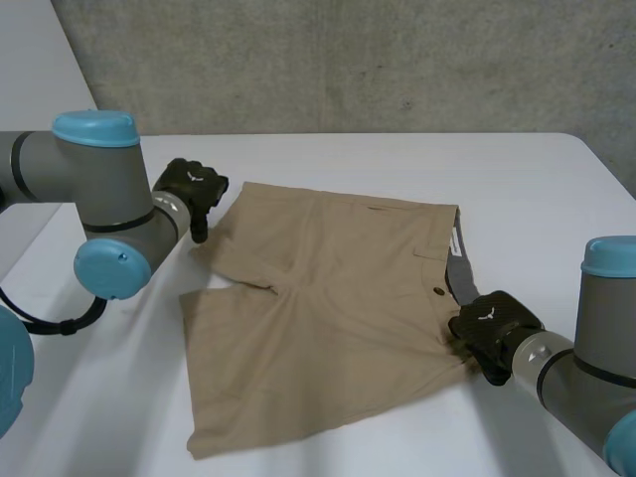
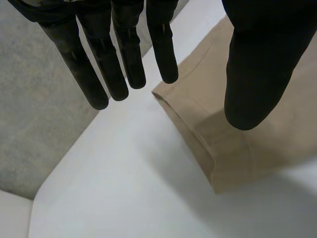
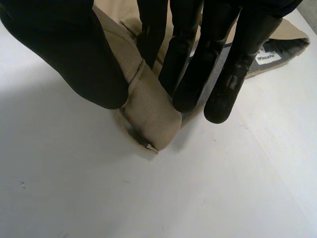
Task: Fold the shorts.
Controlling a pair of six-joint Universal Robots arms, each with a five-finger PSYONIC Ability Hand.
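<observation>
The tan fabric shorts (image 1: pixel 328 318) lie flat at the middle of the white worktop (image 1: pixel 537 189). The waistband (image 1: pixel 455 248) faces the worktop's right edge and the legs point toward its left edge.

Left hand (image 1: pixel 191 187): positioned at the far leg hem (image 2: pixel 188 129). Its fingers (image 2: pixel 99 64) are straight and spread, with the thumb held apart above the cloth. It grips nothing.

Right hand (image 1: pixel 492 326): positioned at the near corner of the waistband. Thumb and fingers (image 3: pixel 188 59) pinch a bunched fold of the shorts (image 3: pixel 148 114) between them, just above the worktop surface.
</observation>
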